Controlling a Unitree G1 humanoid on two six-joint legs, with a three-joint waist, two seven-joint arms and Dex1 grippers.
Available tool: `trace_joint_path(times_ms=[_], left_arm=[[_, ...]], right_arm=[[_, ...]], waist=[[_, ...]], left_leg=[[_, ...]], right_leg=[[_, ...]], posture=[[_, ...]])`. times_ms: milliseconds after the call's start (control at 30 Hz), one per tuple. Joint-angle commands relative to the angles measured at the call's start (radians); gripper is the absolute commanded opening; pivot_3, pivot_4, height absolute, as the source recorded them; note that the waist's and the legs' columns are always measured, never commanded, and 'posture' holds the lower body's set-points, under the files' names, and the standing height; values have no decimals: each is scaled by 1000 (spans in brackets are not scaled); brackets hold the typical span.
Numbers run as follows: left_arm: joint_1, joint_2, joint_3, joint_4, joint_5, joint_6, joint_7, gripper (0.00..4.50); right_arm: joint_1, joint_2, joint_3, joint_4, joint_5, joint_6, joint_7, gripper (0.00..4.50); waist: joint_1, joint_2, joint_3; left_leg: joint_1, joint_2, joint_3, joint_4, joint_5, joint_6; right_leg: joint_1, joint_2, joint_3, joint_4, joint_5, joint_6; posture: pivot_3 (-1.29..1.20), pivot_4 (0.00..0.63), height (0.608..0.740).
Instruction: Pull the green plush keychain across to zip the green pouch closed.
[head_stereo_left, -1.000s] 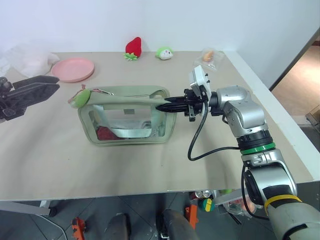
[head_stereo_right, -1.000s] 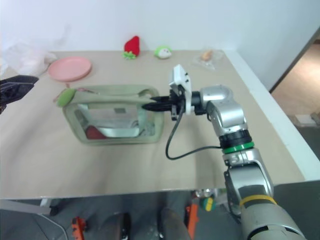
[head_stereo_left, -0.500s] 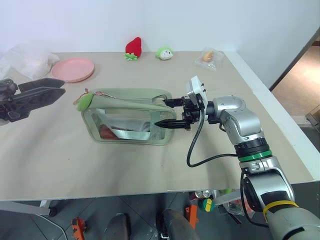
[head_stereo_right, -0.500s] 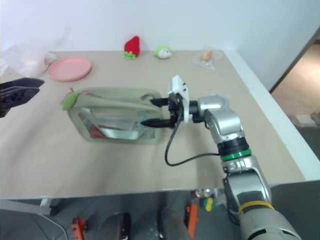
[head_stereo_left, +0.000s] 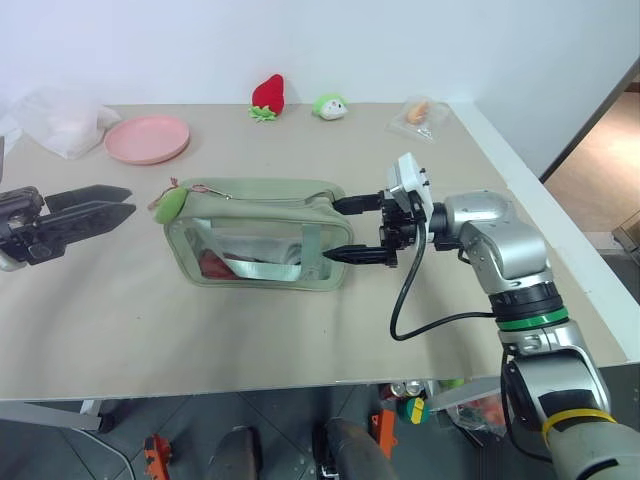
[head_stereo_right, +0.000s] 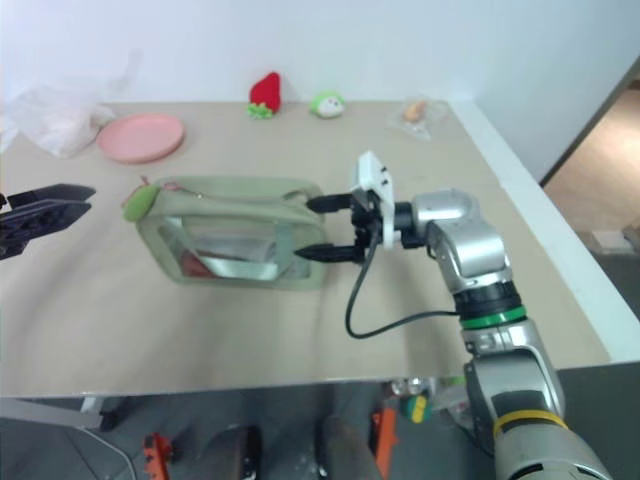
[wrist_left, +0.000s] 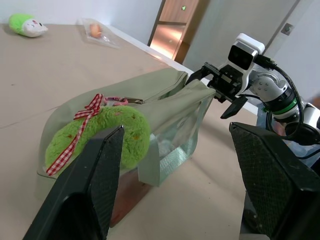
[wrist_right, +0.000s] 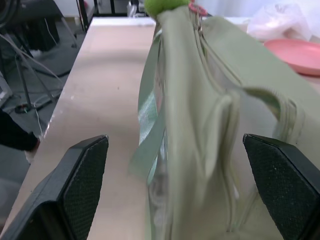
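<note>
A: Start with the biggest thing. Where does the green pouch (head_stereo_left: 258, 233) sit against the two pincers?

B: It stands upright on the table (head_stereo_left: 300, 340), between them. The right gripper (head_stereo_left: 343, 229) is at the pouch's right end, its two fingers spread wide, one level with the top edge and one lower at the end wall. From the head views I cannot tell whether the tips touch the fabric, but they pinch nothing. The left gripper (head_stereo_left: 105, 201) is off the pouch's other end, also spread wide and empty, with bare table between it and the pouch.

A: And the green plush keychain (head_stereo_left: 167, 203)?

B: At the pouch's left top corner, hanging by its pinkish cord (wrist_left: 116, 100). That puts it on the near side for the left gripper and at the far end of the pouch from the right one. In the left wrist view it lies ahead between the two open fingers, apart from both, wearing a red checked ribbon (wrist_left: 80, 128).

A: So how far along is the zipping?

B: I judge the pull has not begun. The top still seems unzipped along its length, with the fabric sagging near the right end. What is left: take hold of the keychain, steady the pouch, and draw the slider across to the right.
</note>
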Motion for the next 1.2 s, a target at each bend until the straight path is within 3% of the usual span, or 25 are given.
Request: trace_joint_path(times_ms=[33, 300, 400, 767, 1200], left_arm=[[-1, 11, 47, -20, -9, -14, -12, 3499], [-14, 13, 45, -65, -34, 2, -17, 3499], [-29, 11, 31, -98, -52, 7, -11, 3499], [-23, 1, 27, -85, -41, -4, 3, 3499], [70, 6, 59, 85, 52, -32, -23, 3499]], right_arm=[[11, -36, -50, -54, 26, 13, 4, 4463], [31, -30, -44, -44, 9, -3, -29, 4463], [30, -19, -49, -39, 17, -9, -39, 3707], [48, -10, -54, -49, 26, -19, -61, 41], [42, -6, -49, -56, 26, -11, -83, 41]], waist=[[0, 0, 0], [-1, 0, 0], [-1, 0, 0], [-1, 0, 0], [-1, 0, 0]], left_leg=[[0, 0, 0, 0, 0, 0], [0, 1, 0, 0, 0, 0], [0, 1, 0, 0, 0, 0], [0, 0, 0, 0, 0, 0], [0, 1, 0, 0, 0, 0]], right_leg=[[0, 0, 0, 0, 0, 0], [0, 1, 0, 0, 0, 0], [0, 1, 0, 0, 0, 0], [0, 1, 0, 0, 0, 0], [0, 1, 0, 0, 0, 0]], posture=[[0, 150, 740], [0, 150, 740], [0, 150, 740], [0, 150, 740], [0, 150, 740]])
